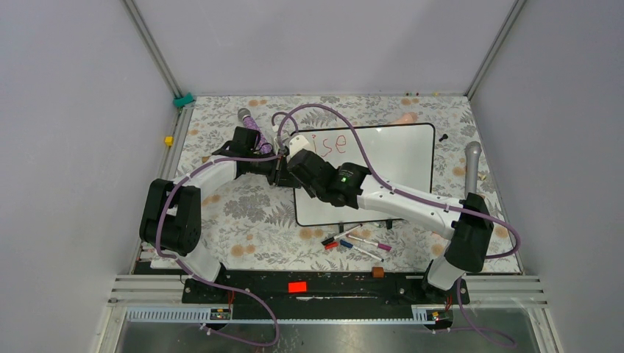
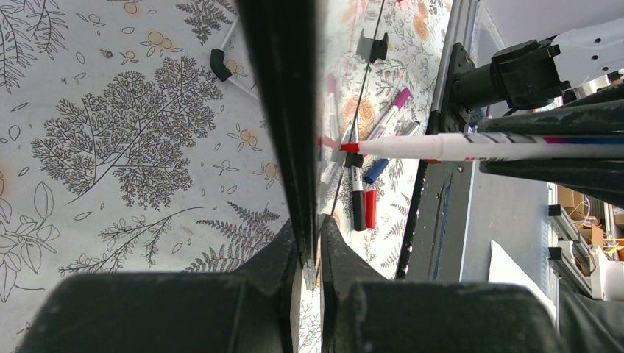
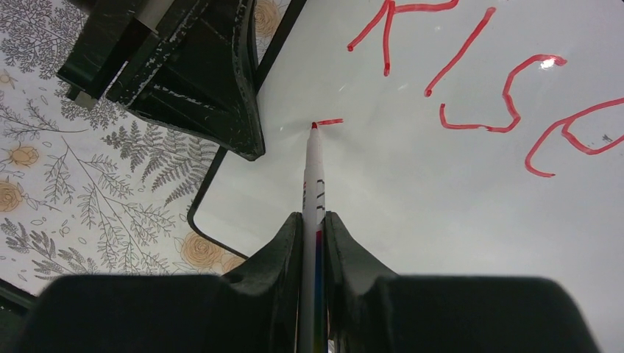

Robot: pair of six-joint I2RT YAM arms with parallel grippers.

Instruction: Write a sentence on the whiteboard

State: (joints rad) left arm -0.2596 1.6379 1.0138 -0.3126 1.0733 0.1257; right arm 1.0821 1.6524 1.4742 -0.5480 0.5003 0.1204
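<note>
Gripping a marker [image 3: 313, 176], our right pincer [image 3: 314, 220] holds its tip on the board [image 3: 441, 243] below "Rise" [image 3: 508, 92]; left pincer [image 2: 309, 232] clamps the rim.

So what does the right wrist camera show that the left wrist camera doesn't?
Only the right wrist view shows the writing: red letters reading "Rise", plus a short stroke at the tip of the marker. Only the left wrist view shows loose markers on the floral cloth, and the whiteboard edge-on, pinched by the left gripper. Both show the whiteboard and the red-tipped marker held by the right gripper.
</note>
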